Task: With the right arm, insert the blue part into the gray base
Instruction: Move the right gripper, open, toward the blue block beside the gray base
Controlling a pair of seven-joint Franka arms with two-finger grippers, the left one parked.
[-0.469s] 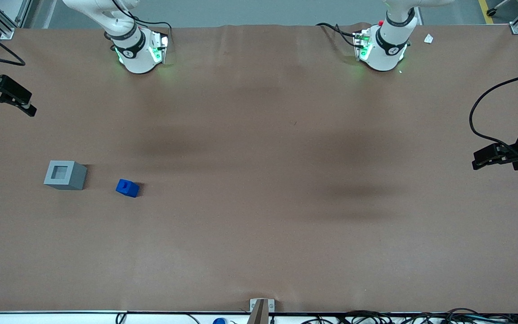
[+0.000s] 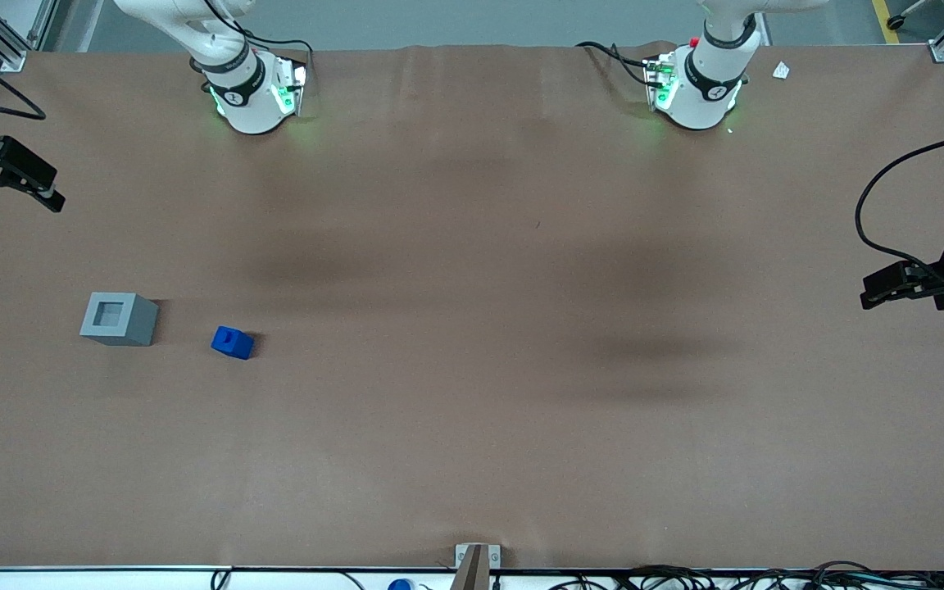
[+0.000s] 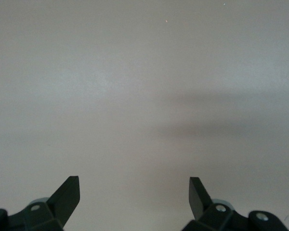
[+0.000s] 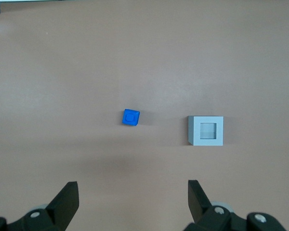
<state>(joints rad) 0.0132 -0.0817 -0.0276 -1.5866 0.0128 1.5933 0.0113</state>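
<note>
Gripper (image 4: 130, 199) barely shifted – wide open, empty, above blue part (image 4: 130, 117) & gray base (image 4: 206, 130).

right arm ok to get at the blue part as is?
Probably yes. The blue part sits alone on the table, apart from the gray base, nothing over it. The right arm's hand is open, high above it.
</note>
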